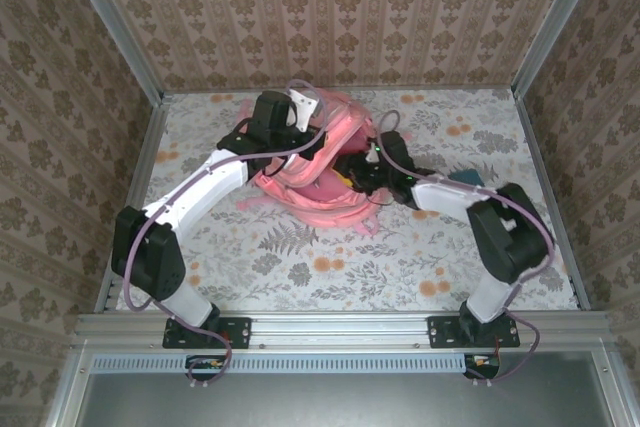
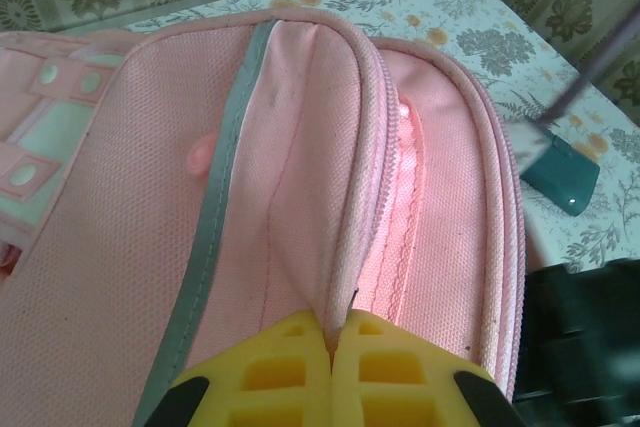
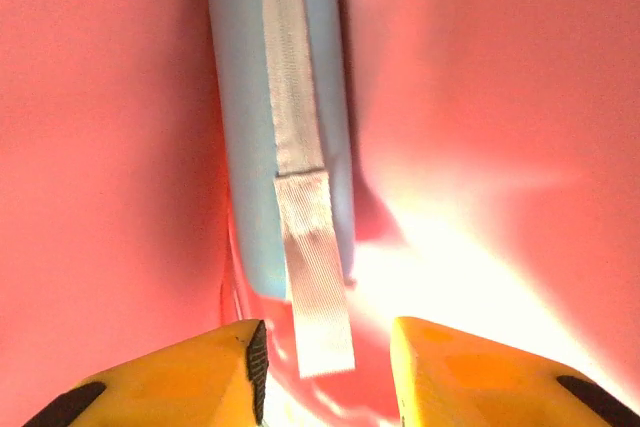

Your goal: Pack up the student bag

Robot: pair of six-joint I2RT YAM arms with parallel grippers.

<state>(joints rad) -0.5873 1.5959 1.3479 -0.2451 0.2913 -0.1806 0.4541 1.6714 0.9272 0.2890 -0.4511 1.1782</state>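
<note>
Floral surface; student bag (image 1: 312, 192) lies toward 12 o'clock, mid-packing.
My left claw (image 2: 335, 335) pinches its lip; right claw (image 3: 325, 347), parted and empty, sits inside behind a blue item (image 3: 235, 97). Next, I judge: withdraw without snagging.

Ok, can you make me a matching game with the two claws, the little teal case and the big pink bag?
Things:
1. left claw
2. right claw
3. teal case
4. student bag

Matches:
A. lying beside the bag
B. open, with pink fabric all round it
C. shut, pinching a fold of fabric
D. salmon pink with a grey stripe

Pairs: 1-C, 2-B, 3-A, 4-D
</note>
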